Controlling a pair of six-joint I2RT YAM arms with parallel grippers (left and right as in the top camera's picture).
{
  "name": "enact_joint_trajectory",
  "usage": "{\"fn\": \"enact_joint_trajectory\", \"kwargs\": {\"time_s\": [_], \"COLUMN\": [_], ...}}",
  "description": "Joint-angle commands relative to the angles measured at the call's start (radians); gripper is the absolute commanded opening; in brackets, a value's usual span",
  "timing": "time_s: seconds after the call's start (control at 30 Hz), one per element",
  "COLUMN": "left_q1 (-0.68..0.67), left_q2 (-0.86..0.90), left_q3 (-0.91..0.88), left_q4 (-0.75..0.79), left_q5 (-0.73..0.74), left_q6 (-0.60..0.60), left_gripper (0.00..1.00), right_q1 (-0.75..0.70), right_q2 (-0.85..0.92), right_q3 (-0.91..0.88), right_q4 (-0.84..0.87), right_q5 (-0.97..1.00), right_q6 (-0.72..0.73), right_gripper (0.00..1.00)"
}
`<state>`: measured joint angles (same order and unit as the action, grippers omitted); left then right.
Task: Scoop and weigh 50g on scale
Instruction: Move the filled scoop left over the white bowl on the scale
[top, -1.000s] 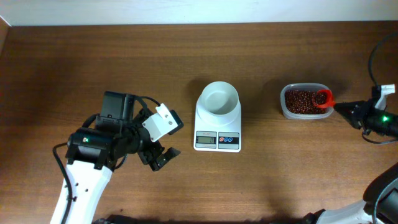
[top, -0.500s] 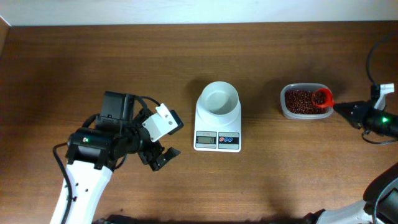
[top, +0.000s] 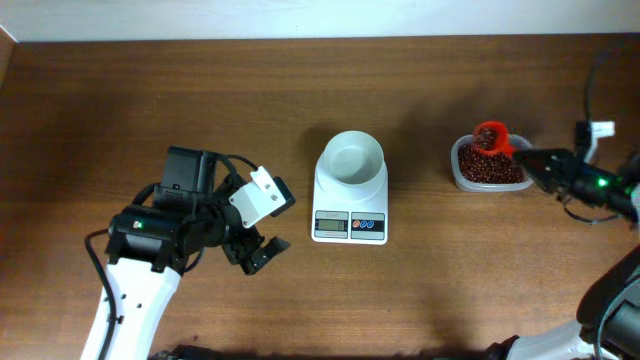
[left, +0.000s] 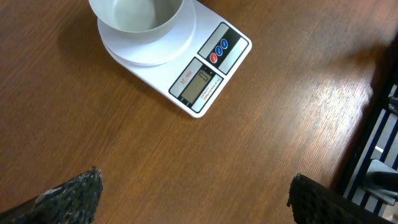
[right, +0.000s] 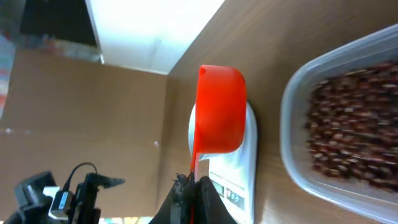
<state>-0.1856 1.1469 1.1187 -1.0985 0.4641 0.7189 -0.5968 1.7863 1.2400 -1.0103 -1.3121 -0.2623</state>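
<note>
The white scale (top: 350, 205) stands mid-table with its round white bowl (top: 352, 158) empty; it also shows at the top of the left wrist view, scale (left: 186, 68). Dark red-brown beans (top: 487, 166) fill a clear tub (top: 455, 160) to its right. My right gripper (top: 524, 159) is shut on the handle of a red scoop (top: 489, 137), which hovers over the tub's far rim with beans in it. In the right wrist view the scoop (right: 219, 115) is raised beside the beans (right: 354, 124), gripper (right: 189, 186) clamped on its handle. My left gripper (top: 258, 255) is open over bare wood, left of the scale.
The tub (right: 298, 106) sits near the table's right side. The left arm's white and black body (top: 160, 235) occupies the front left. A pale wall runs along the table's far edge.
My right gripper has lifted the red scoop out of the beans and carried it to the tub's far-left rim. The left arm has not moved.
</note>
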Motion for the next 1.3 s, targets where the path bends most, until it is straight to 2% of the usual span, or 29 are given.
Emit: {"fn": "enact_joint_trajectory", "kwargs": {"time_s": [0.0,0.27,0.43,0.5,0.87,0.93,1.07,1.27], "left_q1": [0.005,0.005,0.005,0.005,0.005,0.005,0.005,0.005], "left_q2": [0.001,0.002,0.002,0.001,0.001,0.001,0.002,0.002], "left_q3": [0.021,0.021,0.021,0.021,0.021,0.021,0.021,0.021], "left_q4": [0.002,0.002,0.002,0.002,0.001,0.001,0.002,0.002], "left_q5": [0.007,0.007,0.007,0.007,0.007,0.006,0.007,0.007], "left_q6": [0.02,0.02,0.02,0.02,0.02,0.02,0.02,0.02], "left_gripper": [0.99,0.99,0.99,0.99,0.99,0.99,0.99,0.99], "right_q1": [0.104,0.364,0.475,0.508,0.615,0.628,0.657,0.657], "right_q2": [0.005,0.005,0.005,0.005,0.005,0.005,0.005,0.005], "right_q3": [0.001,0.001,0.001,0.001,0.001,0.001,0.001,0.001], "right_q4": [0.0,0.029,0.208,0.256,0.406,0.418,0.425,0.428], "right_q5": [-0.05,-0.05,-0.038,-0.034,0.255,0.294,0.296,0.304], "right_q6": [0.017,0.056,0.204,0.204,0.237,0.209,0.056,-0.024], "right_gripper": [0.04,0.04,0.04,0.04,0.04,0.04,0.04,0.04]}}
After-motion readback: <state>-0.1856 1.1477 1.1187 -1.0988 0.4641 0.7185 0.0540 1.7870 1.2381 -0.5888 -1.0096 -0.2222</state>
